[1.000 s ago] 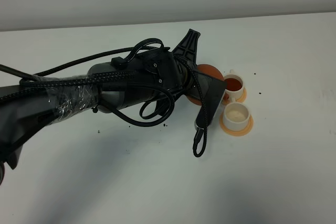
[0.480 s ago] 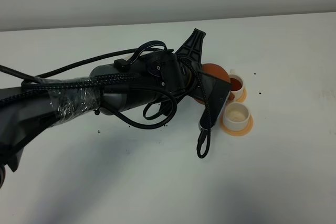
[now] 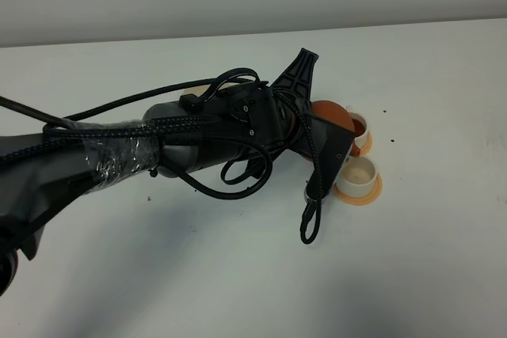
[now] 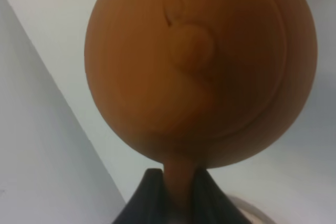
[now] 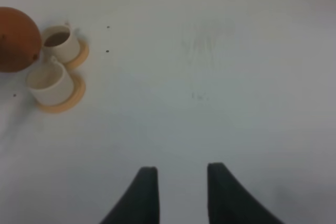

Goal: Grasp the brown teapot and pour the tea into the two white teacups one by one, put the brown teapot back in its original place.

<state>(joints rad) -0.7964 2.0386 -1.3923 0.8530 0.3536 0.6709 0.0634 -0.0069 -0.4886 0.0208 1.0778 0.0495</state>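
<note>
My left gripper (image 4: 178, 184) is shut on the loop handle of the brown teapot (image 4: 202, 61) and holds it in the air. In the high view the teapot (image 3: 331, 112) hangs beside the two white teacups and overlaps the far one's rim; the arm hides most of it. The far cup (image 3: 360, 130) holds reddish-brown tea. The near cup (image 3: 356, 172) looks pale inside. Each stands on an orange coaster. The right wrist view shows the teapot (image 5: 16, 38), far cup (image 5: 59, 43) and near cup (image 5: 48, 81). My right gripper (image 5: 178, 182) is open and empty above bare table. The saucer is mostly hidden.
The left arm with its black cables (image 3: 238, 136) lies across the middle of the white table (image 3: 428, 259) and covers what is under it. A cable loop (image 3: 309, 223) hangs down near the near cup's coaster (image 3: 372, 193). Small dark specks dot the table.
The left arm has carried the teapot to the right and a little nearer, closer over the cups; it now covers part of the far cup. The cups have not moved.
</note>
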